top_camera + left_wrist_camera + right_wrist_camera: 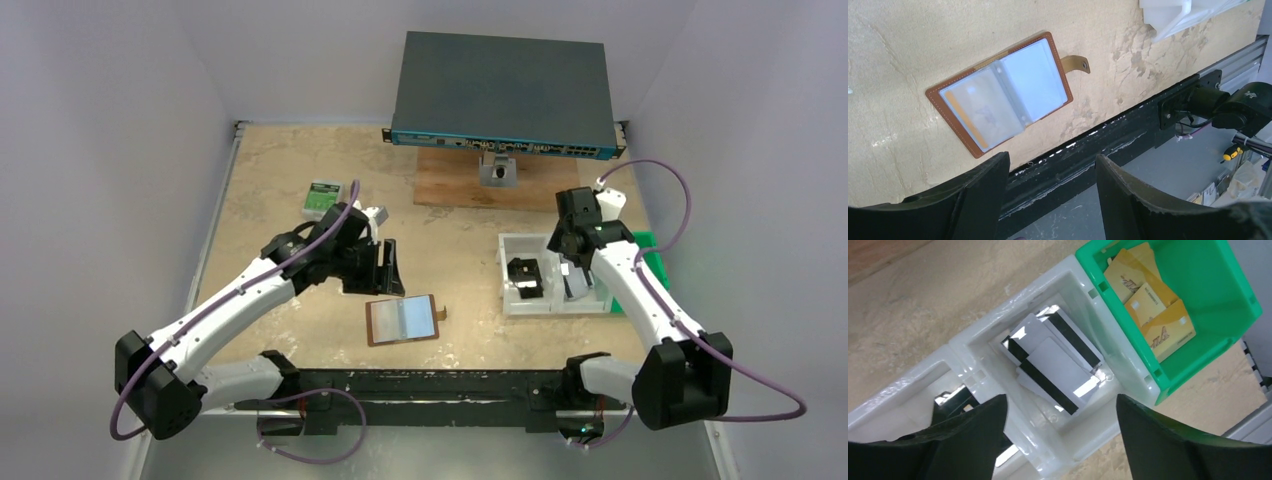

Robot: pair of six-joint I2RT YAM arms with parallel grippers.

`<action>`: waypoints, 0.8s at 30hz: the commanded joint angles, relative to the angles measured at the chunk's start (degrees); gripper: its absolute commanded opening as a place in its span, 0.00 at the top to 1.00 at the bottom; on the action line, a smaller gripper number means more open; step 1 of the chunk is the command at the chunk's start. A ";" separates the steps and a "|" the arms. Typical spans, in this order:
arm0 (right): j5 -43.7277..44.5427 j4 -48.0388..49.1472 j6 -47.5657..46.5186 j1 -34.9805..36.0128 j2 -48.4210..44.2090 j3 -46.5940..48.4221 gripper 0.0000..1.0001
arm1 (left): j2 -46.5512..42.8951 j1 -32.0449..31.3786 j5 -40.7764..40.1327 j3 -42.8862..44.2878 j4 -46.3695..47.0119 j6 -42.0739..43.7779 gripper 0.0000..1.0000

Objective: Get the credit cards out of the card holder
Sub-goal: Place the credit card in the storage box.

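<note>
The card holder (402, 320) lies open and flat near the table's front edge, brown leather with cloudy grey-blue pockets, its snap tab (1077, 62) sticking out to the right. In the left wrist view the card holder (1003, 95) shows a card with an orange edge (965, 119) through its left pocket. My left gripper (388, 280) hovers just behind the holder, and in its own view this left gripper (1053, 160) is open and empty. Over the white bins, my right gripper (1060, 402) stands open and empty. White credit cards (1055, 360) with black stripes lie in the compartment beneath it.
The white divided tray (520, 303) sits at right, with black items (524, 277) in its left compartment. A green bin (1208, 285) beside it holds yellow cards (1153, 305). A green-and-white box (322, 198) lies back left. A network switch (500, 90) on a wooden board (450, 185) stands at the back.
</note>
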 commanded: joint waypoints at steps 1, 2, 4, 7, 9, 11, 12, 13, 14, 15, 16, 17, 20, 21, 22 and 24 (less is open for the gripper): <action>-5.06 1.70 -2.77 -0.01 -3.23 4.22 0.13 | -1.92 0.02 -1.34 -0.66 -1.03 0.67 0.36; -6.96 2.02 -3.07 0.08 -3.82 4.58 0.07 | -2.07 0.06 -2.03 -0.67 -1.30 0.67 0.36; -10.38 2.59 -2.86 1.06 -5.04 5.11 0.01 | -2.08 0.32 -3.74 -1.05 -1.94 0.44 0.36; -12.46 3.90 -1.70 5.03 -6.77 4.77 0.01 | -2.42 0.91 -6.14 -1.78 -2.85 -0.38 0.36; -13.38 5.11 -0.70 8.53 -7.58 4.14 0.01 | -3.06 1.43 -7.16 -2.48 -3.09 -1.08 0.36; -14.55 6.29 0.96 11.91 -7.79 3.48 0.01 | -3.40 1.97 -8.16 -3.09 -3.60 -1.54 0.36; -15.42 7.07 1.83 13.71 -7.82 3.08 0.01 | -3.68 2.25 -8.94 -3.32 -3.97 -1.80 0.36; -15.82 7.76 2.81 15.52 -7.79 2.69 0.01 | -3.84 2.55 -9.71 -3.55 -4.39 -2.06 0.36; -15.95 8.55 3.79 17.77 -7.68 2.26 0.01 | -4.04 2.89 -10.26 -3.89 -4.69 -2.33 0.36; -15.98 9.31 4.91 19.68 -7.59 1.84 0.01 | -4.23 3.17 -10.88 -4.15 -5.14 -2.62 0.36; -16.11 10.15 6.15 21.92 -7.37 1.42 0.01 | -4.43 3.51 -11.49 -4.41 -5.55 -3.09 0.36; -16.88 11.23 7.68 24.01 -7.16 1.02 0.02 | -4.74 3.95 -12.07 -4.90 -5.79 -3.58 0.36; -19.82 15.69 11.18 29.75 -5.64 -1.21 0.06 | -5.23 5.75 -12.99 -6.51 -6.33 -5.17 0.36; -20.08 17.03 12.19 32.15 -4.65 -1.44 0.07 | -5.34 6.41 -13.04 -7.08 -6.29 -5.51 0.36; -19.82 17.76 13.06 34.74 -2.85 -1.19 0.08 | -5.31 7.02 -13.05 -7.55 -6.40 -5.95 0.36; -18.71 18.17 14.15 39.37 0.77 0.28 0.11 | -5.35 8.29 -13.08 -8.55 -6.70 -6.93 0.36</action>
